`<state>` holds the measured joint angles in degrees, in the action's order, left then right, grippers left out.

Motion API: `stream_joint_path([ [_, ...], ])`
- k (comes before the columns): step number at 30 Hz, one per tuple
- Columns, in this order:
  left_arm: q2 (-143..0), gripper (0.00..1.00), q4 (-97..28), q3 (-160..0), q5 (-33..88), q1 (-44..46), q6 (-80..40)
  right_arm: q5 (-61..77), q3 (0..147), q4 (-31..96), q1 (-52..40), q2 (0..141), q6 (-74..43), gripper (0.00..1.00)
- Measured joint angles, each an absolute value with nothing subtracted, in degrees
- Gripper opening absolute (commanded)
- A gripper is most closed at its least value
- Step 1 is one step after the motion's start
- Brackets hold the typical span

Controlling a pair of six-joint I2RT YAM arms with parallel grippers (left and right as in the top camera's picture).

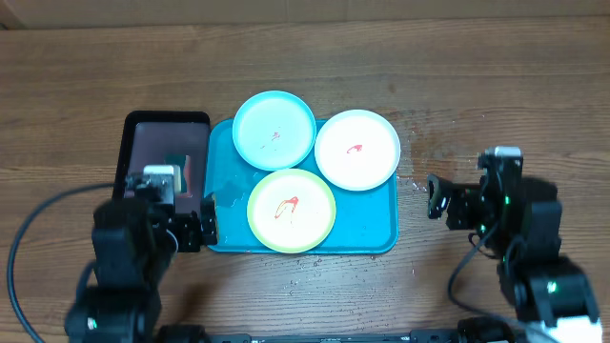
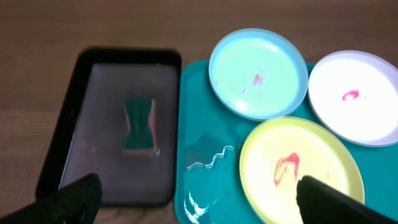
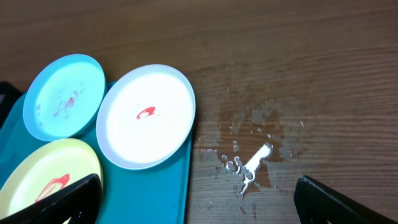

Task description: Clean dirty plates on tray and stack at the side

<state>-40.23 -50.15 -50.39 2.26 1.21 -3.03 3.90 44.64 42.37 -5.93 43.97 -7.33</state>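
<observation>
Hovering spread wide and empty, the left hand [image 2: 198, 202] and right hand [image 3: 196, 199] touch nothing. Red-smeared, the light blue plate [image 1: 274, 130], white plate [image 1: 356, 150] and yellow-green plate [image 1: 291, 210] lie on the tray [image 1: 376, 238] between them. Both wrist views cut off the fingers [image 2: 68, 199] at the bottom corners.

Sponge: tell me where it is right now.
In the left wrist view, the small green sponge lies in the middle of the black-rimmed rectangular tray, on the robot's left side, just left of the large turquoise plastic tray.
</observation>
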Motion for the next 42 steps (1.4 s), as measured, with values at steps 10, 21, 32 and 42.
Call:
stream_joint_path([
  [10, -50.96, 1.0, -56.53, -58.24, 5.08, 1.21, -3.05, 11.9, 51.07, 38.2, -5.91, 54.61, -7.35, 1.0],
  [21, -59.11, 1.0, -47.48, -61.8, -1.98, -1.21, -7.01, 15.68, 55.79, 40.21, -11.16, 68.58, -7.27, 1.0],
  [32, -81.21, 0.83, -44.07, -63.48, -7.05, -5.41, -7.66, 15.38, 56.47, 39.55, -18.92, 77.38, -7.33, 1.0],
  [42, -96.05, 0.64, -38.06, -63.48, -7.6, -6.15, -8.01, 14.76, 56.47, 38.22, -19.16, 77.43, -7.51, 1.0],
])
